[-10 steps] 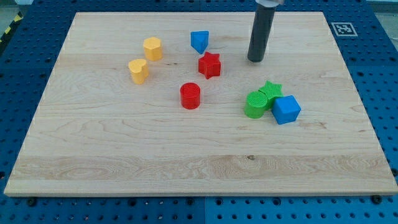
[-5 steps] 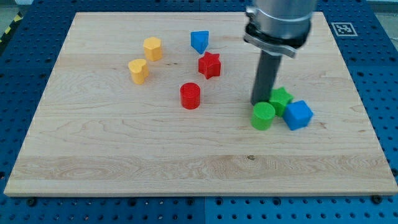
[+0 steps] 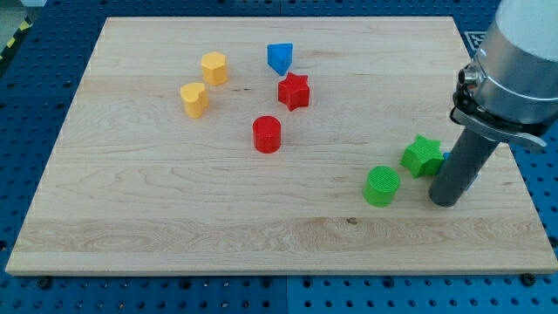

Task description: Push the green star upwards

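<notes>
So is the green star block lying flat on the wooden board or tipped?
Flat. The green star block shows its whole star-shaped top face, resting on the wooden board.

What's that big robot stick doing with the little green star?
A robot arm is sliding its rod over a wooden board to push the green star upwards. My tip rests just below and to the right of the star. A green cylinder sits to the star's lower left. A blue block is mostly hidden behind the rod.

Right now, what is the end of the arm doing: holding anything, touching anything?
No gripper: my tip holds nothing. It sits just below and to the view's right of the green star; contact cannot be told.
</notes>
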{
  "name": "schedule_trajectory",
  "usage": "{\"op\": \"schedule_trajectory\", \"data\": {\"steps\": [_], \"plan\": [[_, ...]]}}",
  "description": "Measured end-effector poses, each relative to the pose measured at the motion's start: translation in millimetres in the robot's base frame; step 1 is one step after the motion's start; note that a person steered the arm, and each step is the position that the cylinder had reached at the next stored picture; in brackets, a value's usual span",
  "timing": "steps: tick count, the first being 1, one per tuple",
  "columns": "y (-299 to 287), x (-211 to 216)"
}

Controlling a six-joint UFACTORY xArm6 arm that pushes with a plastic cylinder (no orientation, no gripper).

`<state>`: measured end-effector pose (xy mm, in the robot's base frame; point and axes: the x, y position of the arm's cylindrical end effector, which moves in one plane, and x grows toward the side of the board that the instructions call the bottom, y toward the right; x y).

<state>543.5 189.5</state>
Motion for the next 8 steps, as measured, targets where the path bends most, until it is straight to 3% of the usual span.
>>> {"op": "schedule_trajectory", "data": {"steps": [4,8], "plan": [[-34.8,-56.3],[9.7,-101.0]]}}
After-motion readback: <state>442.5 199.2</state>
